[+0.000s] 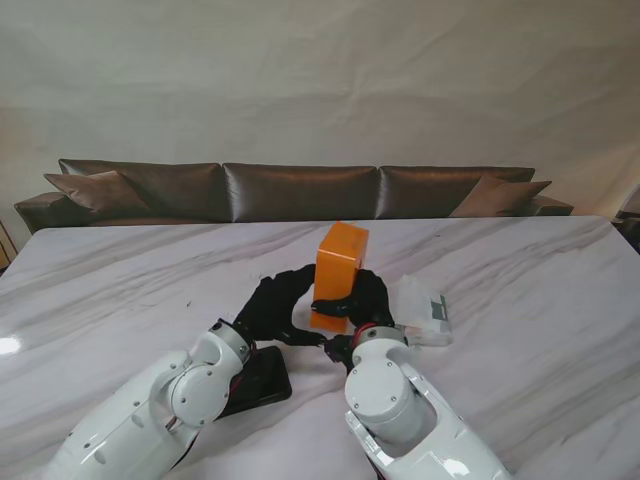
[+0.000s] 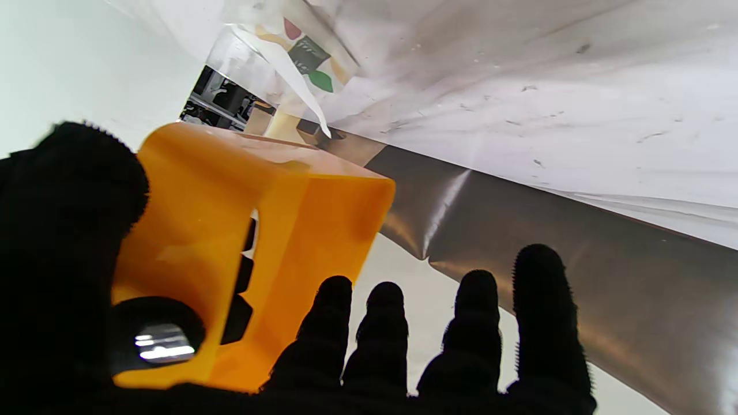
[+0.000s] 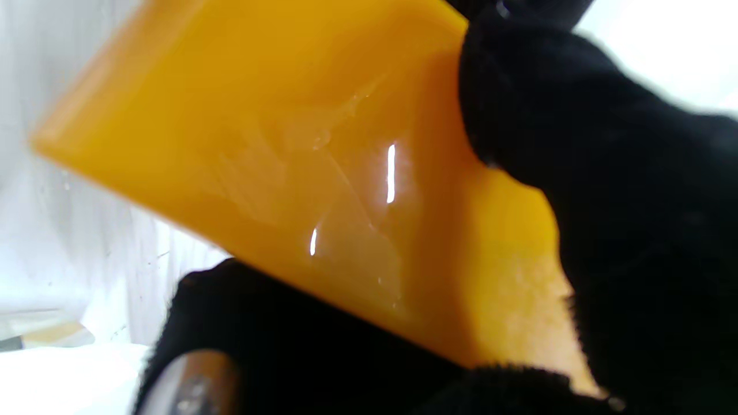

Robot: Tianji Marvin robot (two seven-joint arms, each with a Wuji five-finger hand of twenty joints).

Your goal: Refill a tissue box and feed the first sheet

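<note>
An orange tissue box (image 1: 341,262) is held on end in the air above the middle of the marble tabletop (image 1: 520,290), gripped low down by the right robot hand (image 1: 352,297), whose black-gloved fingers (image 3: 582,144) wrap the shiny orange shell in the right wrist view. The left robot hand (image 1: 272,305) sits just beside the box on its left; the left wrist view shows its four fingers (image 2: 380,323) spread apart and its thumb (image 2: 63,190) close against the box's side, but whether it actually presses the box cannot be told, and it appears to hold nothing. That same view shows an opening in the box's face, with no white sheet visible through it.

Just to the right of the box lies a clear plastic tissue pack (image 1: 428,311), flat on the tabletop and apart from both hands. A dark flat object (image 1: 258,380) rests beside the left arm, nearer to me; what it is cannot be made out.

By the look of things, the job is at an early stage: the box is held and turned up, while the pack is not yet inside and no first sheet has been fed through the slot.
</note>
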